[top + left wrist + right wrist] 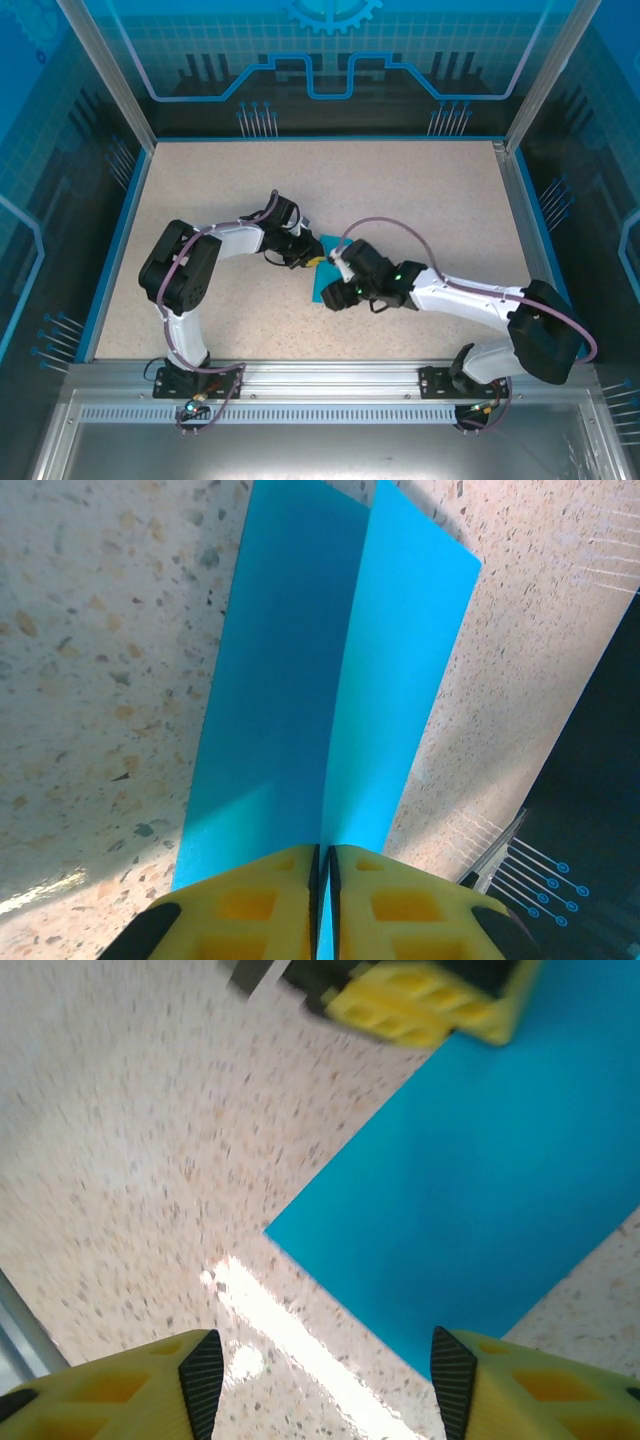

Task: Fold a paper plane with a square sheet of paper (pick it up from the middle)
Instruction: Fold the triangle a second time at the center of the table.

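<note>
- Far area of the bench (430, 190): bare surface, open for passage.
- Mid-bench: left claw (322, 880) and right claw (320, 1380) crowd together over the folded square sheet of paper (330, 680), leaving little room between them.
- Enclosure walls (330, 60) bound three sides.

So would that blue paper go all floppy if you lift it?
Probably floppy: the paper looks very thin. The crease up its middle, pinched in the left tool, may stiffen it a bit. It likely slides easily on the smooth table.
</note>
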Action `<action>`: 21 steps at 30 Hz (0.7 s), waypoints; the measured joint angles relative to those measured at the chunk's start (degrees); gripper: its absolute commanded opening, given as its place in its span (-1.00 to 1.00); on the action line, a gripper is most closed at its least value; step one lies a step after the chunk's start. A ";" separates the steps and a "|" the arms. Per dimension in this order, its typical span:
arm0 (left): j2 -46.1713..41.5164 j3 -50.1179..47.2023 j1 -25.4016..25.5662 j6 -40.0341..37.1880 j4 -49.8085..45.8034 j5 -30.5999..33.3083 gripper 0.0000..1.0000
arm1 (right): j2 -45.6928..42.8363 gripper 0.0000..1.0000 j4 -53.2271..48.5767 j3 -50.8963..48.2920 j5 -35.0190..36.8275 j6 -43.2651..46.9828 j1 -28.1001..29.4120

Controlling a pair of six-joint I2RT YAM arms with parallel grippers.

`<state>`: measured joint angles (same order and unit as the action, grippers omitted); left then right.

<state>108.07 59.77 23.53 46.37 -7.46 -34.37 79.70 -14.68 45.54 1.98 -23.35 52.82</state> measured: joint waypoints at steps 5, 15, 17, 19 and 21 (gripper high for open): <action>-0.04 0.00 0.00 0.02 -0.17 0.00 -0.71 | 8.50 0.29 -5.16 7.56 10.97 3.26 8.44; -0.04 0.04 0.00 0.02 -0.20 0.00 -0.71 | 17.44 0.29 -9.86 13.49 24.50 3.43 13.16; -0.04 0.20 0.00 0.02 -0.31 0.00 -0.71 | 18.32 0.27 -10.43 13.99 25.24 3.30 13.16; -0.04 0.37 0.00 0.02 -0.35 0.00 -0.71 | 19.02 0.27 -10.49 14.58 26.10 3.26 13.16; -0.04 0.48 0.00 0.04 -0.35 0.00 -0.71 | 19.50 0.26 -10.40 15.04 26.53 3.23 13.16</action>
<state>108.03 60.25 23.53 46.41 -7.81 -34.37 99.20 -25.08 60.58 28.51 -20.12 65.98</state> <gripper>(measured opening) 0.144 0.635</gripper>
